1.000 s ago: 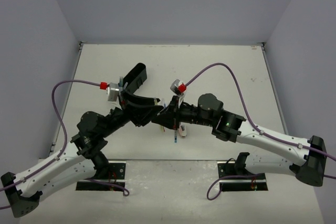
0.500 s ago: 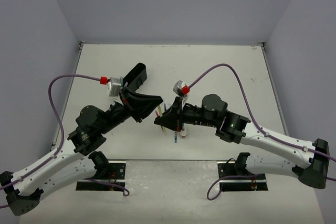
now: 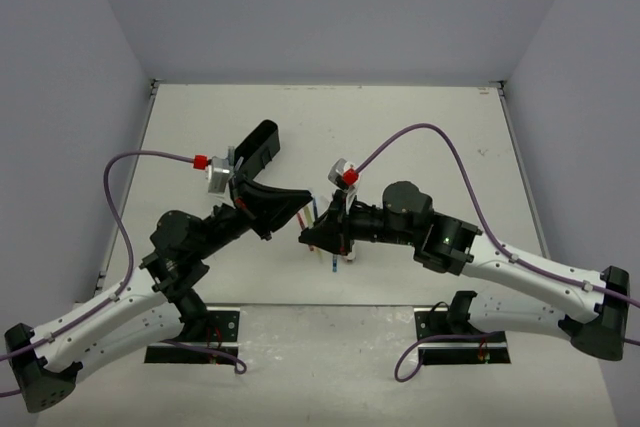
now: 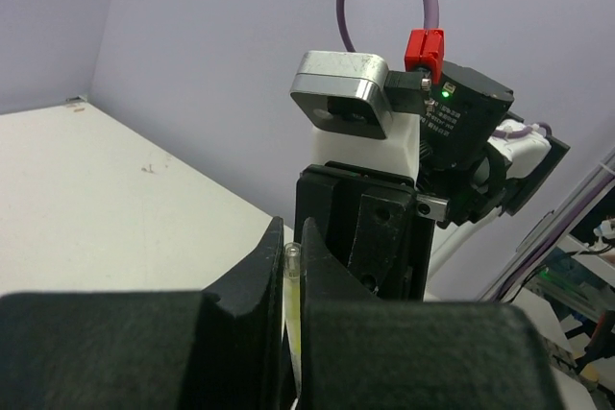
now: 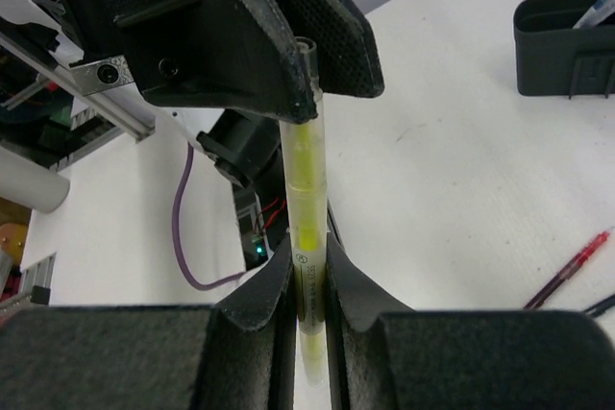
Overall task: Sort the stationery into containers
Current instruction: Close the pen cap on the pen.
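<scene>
Organiser tray (image 5: 562, 60), black, 1 pen (image 5: 600, 9) poking out

A clear-barrelled yellow pen (image 5: 306, 165), a red pen (image 5: 569, 269), perhaps a blue pen (image 5: 599, 11), and a black tray (image 5: 557, 60).

I run this rig from a distance, and what I see is a robotics lab: a closed test cell, not a home or an office. The white table (image 3: 330, 117) is boxed in by bare lilac walls (image 3: 330, 7) along its far, left and right edges. At the near edge, black mounting plates (image 3: 195, 335) are bolted down, and purple cables (image 3: 440, 137) loop over the surface. Beyond the table's edges the wrist views show an aluminium frame rail (image 5: 115, 108) and loose wiring with a green indicator light (image 4: 545, 274).
</scene>
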Motion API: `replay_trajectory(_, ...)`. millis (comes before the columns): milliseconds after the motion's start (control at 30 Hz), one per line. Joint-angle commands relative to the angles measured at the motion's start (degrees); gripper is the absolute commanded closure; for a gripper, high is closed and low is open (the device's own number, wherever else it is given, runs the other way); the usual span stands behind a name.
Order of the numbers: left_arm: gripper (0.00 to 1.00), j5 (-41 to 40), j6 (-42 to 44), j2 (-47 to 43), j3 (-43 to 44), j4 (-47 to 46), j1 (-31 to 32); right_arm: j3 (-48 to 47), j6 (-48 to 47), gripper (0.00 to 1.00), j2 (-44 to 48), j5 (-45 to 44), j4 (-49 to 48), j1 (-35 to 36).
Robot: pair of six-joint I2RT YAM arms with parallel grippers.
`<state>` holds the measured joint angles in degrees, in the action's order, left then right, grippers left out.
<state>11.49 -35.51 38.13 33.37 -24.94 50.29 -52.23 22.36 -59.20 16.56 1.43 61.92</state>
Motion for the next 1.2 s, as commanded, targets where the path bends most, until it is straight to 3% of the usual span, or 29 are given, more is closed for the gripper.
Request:
replay_trajectory(0,1.0,3.4,-1.4,-0.2,-5.6,-0.7,0.3,-6.6,-1.3,1.0,2.8,-7.1,-3.9,-0.3)
replay_trajectory(333,1.0,4.9,-5.6,1.8,-10.3,-4.6,0.7,-20.9,-3.8,1.0,-3.1,-13.4,2.7,-1.0)
replay_trajectory(533,1.0,5.2,-6.4,1.2,-13.2,-6.8,2.4,-29.9,-5.0,1.0,-8.8,-12.0,6.5,-2.5)
replay_trajectory(833,1.0,4.5,-9.0,4.0,-18.4,-12.2,6.0,-34.7,-2.9,1.0,-12.0,-9.0,7.2,-7.0)
replay_trajectory(933,1.0,2.9,-8.9,4.1,-18.4,-11.9,6.2,-32.9,-2.5,1.0,-11.7,-8.1,6.0,-7.5)
replay_trajectory(1167,1.0,-3.6,-1.9,0.3,-8.4,4.4,6.2,-16.3,-1.2,1.0,-5.5,-1.0,-1.0,-7.4)
